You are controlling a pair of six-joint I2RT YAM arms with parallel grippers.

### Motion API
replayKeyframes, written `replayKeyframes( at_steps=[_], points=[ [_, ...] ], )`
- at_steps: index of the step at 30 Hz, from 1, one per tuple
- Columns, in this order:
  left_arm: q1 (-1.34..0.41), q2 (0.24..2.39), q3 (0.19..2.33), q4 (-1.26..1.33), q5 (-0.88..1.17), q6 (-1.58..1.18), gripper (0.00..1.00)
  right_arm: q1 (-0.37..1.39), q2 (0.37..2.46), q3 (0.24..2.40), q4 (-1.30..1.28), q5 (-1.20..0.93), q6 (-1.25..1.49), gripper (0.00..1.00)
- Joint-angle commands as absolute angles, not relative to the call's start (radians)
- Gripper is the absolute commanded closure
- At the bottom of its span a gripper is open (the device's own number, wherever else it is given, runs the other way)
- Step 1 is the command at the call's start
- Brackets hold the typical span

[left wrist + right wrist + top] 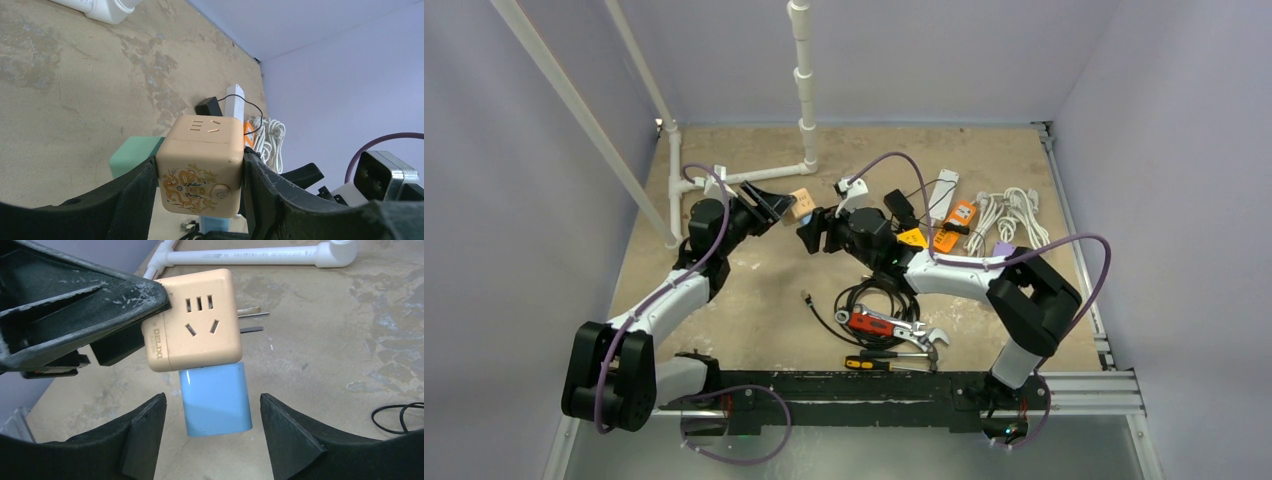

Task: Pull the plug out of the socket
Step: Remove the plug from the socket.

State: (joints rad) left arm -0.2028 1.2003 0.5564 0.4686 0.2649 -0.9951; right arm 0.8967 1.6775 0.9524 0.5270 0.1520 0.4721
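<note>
Left gripper (200,175) clamps the socket (202,145) as my anchor; right gripper (212,412), jaws wide, straddles the blue plug (215,400) untouched, ready to pull.

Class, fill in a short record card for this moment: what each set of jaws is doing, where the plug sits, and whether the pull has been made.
socket: beige cube socket, held off the table
left jaws: shut on the cube socket's sides
plug: blue plug, seated against the socket's lower face
right jaws: open, one on each side of the blue plug, gaps visible on both sides
pull: not yet done
</note>
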Motion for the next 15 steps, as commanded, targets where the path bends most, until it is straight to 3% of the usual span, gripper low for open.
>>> replayKeyframes(
  at_steps=[1, 15],
  points=[
    [-0.192, 1.193, 0.561, 0.570, 0.288, -1.013, 1.00, 0.900, 1.692, 1.017, 0.519, 0.224, 0.442, 0.31],
    [-0.190, 1.200, 0.556, 0.576, 0.288, -1.015, 1.00, 0.914, 1.719, 1.047, 0.530, 0.218, 0.389, 0.46]
  ],
)
